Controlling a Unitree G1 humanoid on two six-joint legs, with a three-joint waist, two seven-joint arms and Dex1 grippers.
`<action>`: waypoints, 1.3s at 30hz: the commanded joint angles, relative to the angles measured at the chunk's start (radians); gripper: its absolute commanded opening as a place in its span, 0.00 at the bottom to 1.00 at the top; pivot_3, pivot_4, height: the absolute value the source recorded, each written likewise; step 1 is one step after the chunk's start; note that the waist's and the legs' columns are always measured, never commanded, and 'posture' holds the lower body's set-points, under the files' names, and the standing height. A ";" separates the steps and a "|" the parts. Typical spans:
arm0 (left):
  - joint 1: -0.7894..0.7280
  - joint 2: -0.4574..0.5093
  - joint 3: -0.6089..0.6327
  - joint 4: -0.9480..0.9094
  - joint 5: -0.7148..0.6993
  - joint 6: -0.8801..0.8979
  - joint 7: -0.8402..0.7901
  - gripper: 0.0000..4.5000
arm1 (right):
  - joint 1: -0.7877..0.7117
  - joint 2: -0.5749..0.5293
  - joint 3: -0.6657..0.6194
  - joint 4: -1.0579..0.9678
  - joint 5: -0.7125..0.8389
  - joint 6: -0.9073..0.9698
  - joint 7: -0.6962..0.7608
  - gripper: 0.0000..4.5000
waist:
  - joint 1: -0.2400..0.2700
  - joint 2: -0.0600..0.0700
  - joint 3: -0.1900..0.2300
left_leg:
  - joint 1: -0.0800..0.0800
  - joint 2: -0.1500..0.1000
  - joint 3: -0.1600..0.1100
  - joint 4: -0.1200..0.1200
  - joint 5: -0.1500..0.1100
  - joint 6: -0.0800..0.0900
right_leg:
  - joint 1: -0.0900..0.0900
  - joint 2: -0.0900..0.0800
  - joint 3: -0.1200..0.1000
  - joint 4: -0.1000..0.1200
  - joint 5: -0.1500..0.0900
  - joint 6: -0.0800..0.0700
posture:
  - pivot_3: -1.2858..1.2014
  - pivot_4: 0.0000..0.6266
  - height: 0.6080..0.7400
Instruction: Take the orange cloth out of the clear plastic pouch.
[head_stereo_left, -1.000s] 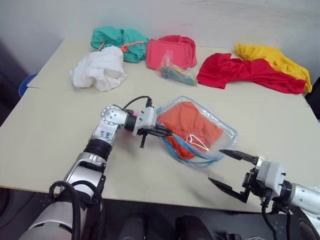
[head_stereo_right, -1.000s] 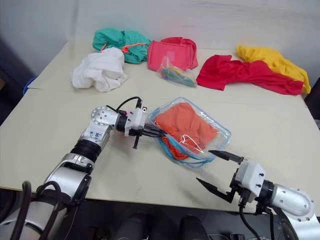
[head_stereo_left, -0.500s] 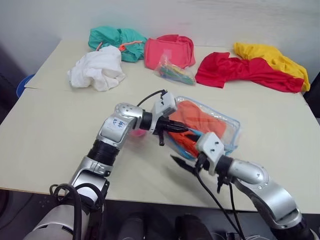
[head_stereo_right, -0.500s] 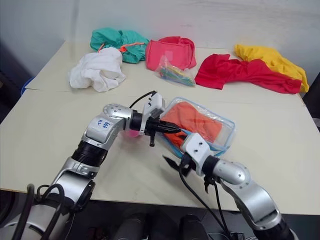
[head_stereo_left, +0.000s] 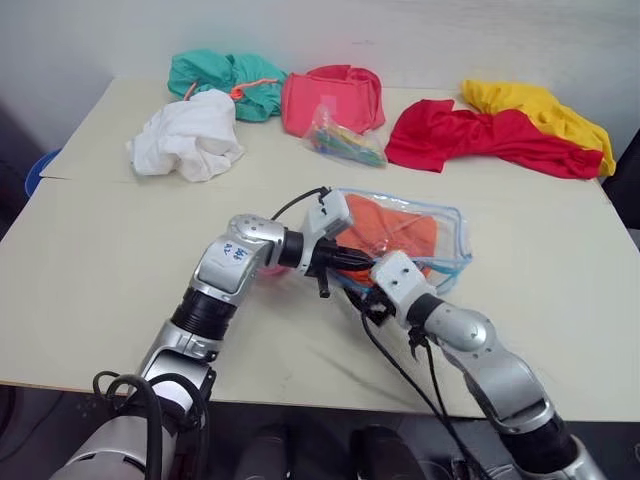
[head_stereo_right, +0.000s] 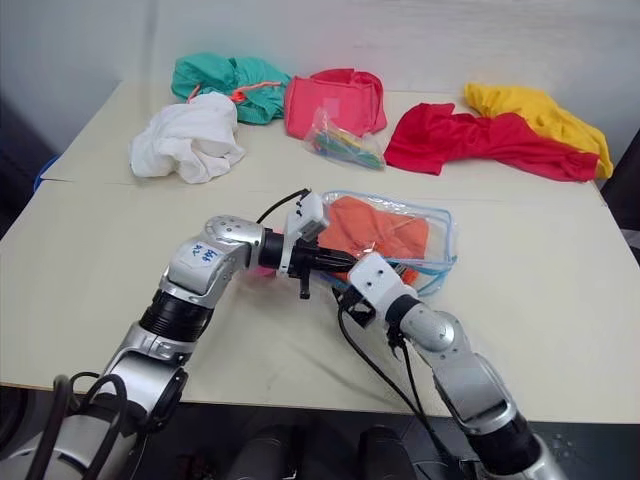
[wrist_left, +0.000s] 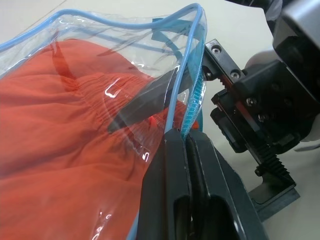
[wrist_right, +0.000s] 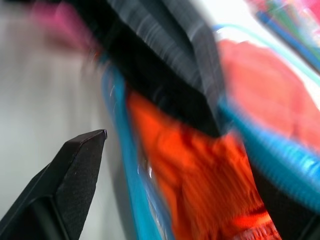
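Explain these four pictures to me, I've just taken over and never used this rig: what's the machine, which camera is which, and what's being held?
A two-armed humanoid stands at a table. Two pictures come from its head, looking down; the other two from cameras on each wrist. The left gripper is shut on the blue-trimmed rim of the clear plastic pouch, holding its mouth up. The orange cloth is inside. The right gripper is open at the pouch mouth, one finger already inside over the cloth. At the far edge lie white, teal, coral-pink, red and yellow cloths and a small bag.
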 joint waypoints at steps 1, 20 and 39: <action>0.002 0.003 0.016 -0.024 -0.016 -0.019 0.021 0.01 | 0.039 0.015 -0.093 -0.083 0.039 -0.043 -0.001 1.00 | 0.002 0.000 0.000 | 0.000 0.000 0.000 0.000 0.000 0.000 | 0.000 0.000 0.000 0.000 0.000 0.000 | 0.52 0.24 1.00; 0.005 -0.022 0.015 -0.022 -0.040 -0.016 0.064 0.00 | 0.016 -0.091 0.066 0.006 -0.238 -0.112 0.022 0.73 | -0.001 0.000 0.000 | 0.000 -0.005 0.000 -0.002 0.003 0.001 | -0.004 -0.001 0.004 0.002 0.000 0.000 | 0.52 0.24 1.00; -0.009 -0.032 0.023 -0.005 -0.057 -0.004 0.078 0.00 | -0.094 -0.082 0.092 0.253 -0.352 -0.192 0.062 0.73 | -0.001 0.000 0.000 | -0.001 -0.007 -0.001 -0.001 0.004 0.001 | -0.004 -0.002 0.004 0.003 0.000 0.000 | 0.52 0.24 1.00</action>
